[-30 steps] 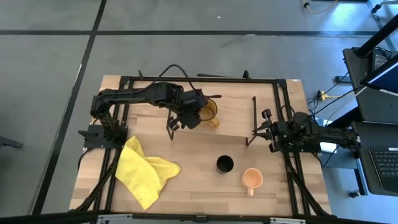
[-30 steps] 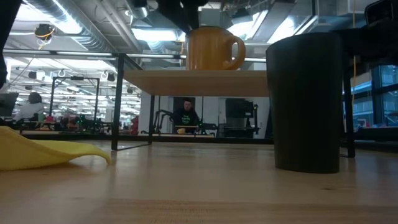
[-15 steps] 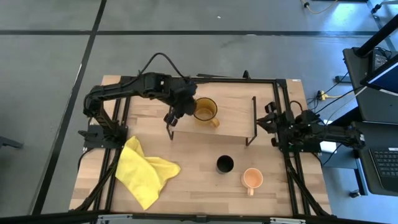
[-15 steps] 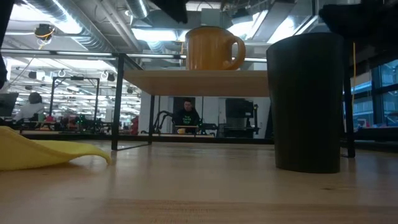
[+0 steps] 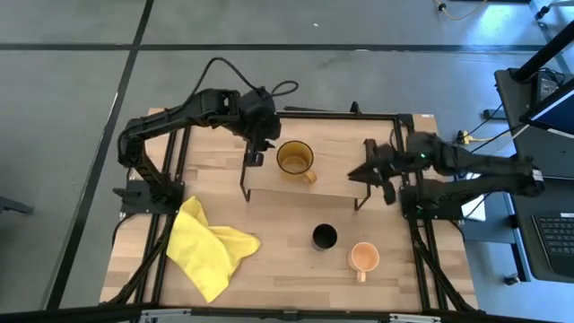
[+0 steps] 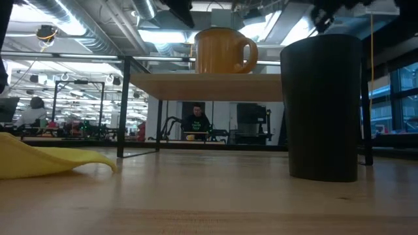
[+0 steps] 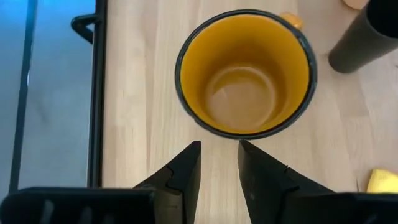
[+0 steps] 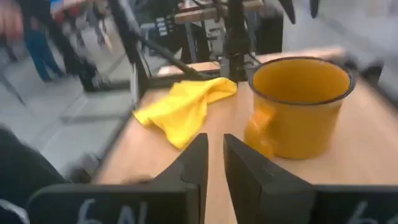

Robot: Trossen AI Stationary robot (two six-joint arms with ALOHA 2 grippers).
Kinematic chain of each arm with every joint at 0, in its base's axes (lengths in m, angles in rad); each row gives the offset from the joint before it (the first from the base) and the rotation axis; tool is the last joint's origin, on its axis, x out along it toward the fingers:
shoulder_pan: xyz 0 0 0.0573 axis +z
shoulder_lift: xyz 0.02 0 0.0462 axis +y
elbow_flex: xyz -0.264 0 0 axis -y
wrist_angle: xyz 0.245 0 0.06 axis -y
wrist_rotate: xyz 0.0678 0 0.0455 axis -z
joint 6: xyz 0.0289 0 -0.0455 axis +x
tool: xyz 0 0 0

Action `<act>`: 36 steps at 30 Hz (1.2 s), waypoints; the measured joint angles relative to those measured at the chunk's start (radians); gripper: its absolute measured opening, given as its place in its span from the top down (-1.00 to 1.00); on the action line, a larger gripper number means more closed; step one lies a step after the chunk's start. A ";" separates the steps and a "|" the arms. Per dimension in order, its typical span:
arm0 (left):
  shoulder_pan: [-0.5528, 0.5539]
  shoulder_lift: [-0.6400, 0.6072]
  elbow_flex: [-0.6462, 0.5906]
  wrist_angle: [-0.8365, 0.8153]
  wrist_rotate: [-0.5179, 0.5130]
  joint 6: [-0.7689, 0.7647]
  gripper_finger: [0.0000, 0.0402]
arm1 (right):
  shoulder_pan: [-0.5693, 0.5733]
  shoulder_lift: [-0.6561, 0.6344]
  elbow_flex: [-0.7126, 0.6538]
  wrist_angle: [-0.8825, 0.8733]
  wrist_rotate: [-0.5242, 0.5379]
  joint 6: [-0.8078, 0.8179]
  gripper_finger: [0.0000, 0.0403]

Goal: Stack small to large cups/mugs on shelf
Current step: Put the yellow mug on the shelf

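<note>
The amber mug [image 5: 294, 159] stands upright by its base on the left half of the light-wood shelf [image 5: 334, 182]; it also shows in the low view [image 6: 222, 50]. The small black cup [image 5: 324, 237] and the peach-orange mug [image 5: 363, 257] stand on the tabletop in front of the shelf. My left gripper [image 5: 257, 152] hovers over the shelf's left end, a little open and empty, just clear of the mug's rim [image 7: 245, 71]. My right gripper [image 5: 365, 172] is at the shelf's right end, slightly open and empty, pointing at the mug [image 8: 298, 106].
A yellow cloth [image 5: 211, 247] lies crumpled on the table's near left. The shelf's thin dark legs [image 5: 362, 179] stand close to my right gripper. The black cup [image 6: 320, 108] looms large in the low view. People sit in the room beyond the table.
My left gripper has drawn back from the amber mug, up and toward the table's far left. The mug stays upright on the shelf. My right gripper has risen and shifted a little near the shelf's right end.
</note>
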 joint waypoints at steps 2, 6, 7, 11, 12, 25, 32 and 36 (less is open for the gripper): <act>0.008 0.000 0.000 -0.002 -0.004 0.000 0.51 | 0.000 0.076 0.070 0.001 0.000 0.117 0.74; 0.036 -0.011 -0.002 -0.009 -0.005 -0.002 0.51 | 0.000 0.189 0.199 0.007 0.000 0.235 0.74; 0.044 -0.017 -0.001 -0.008 -0.005 -0.003 0.51 | 0.000 0.212 0.230 0.010 -0.001 0.241 0.74; 0.068 -0.058 -0.021 -0.004 -0.005 -0.023 0.51 | 0.000 0.289 0.329 0.023 -0.004 0.259 0.74; 0.070 -0.075 -0.035 -0.005 -0.005 -0.029 0.51 | 0.000 0.302 0.355 0.026 -0.004 0.260 0.74; 0.074 -0.422 -0.640 0.538 0.070 -0.270 0.51 | 0.007 0.443 0.484 -0.322 0.126 0.183 0.74; 0.053 -0.418 -0.795 0.668 0.068 -0.397 0.51 | 0.007 0.464 0.483 -0.479 0.360 0.293 0.74; 0.032 -0.411 -0.810 0.737 0.072 -0.426 0.51 | 0.007 0.494 0.483 -0.481 0.383 0.345 0.80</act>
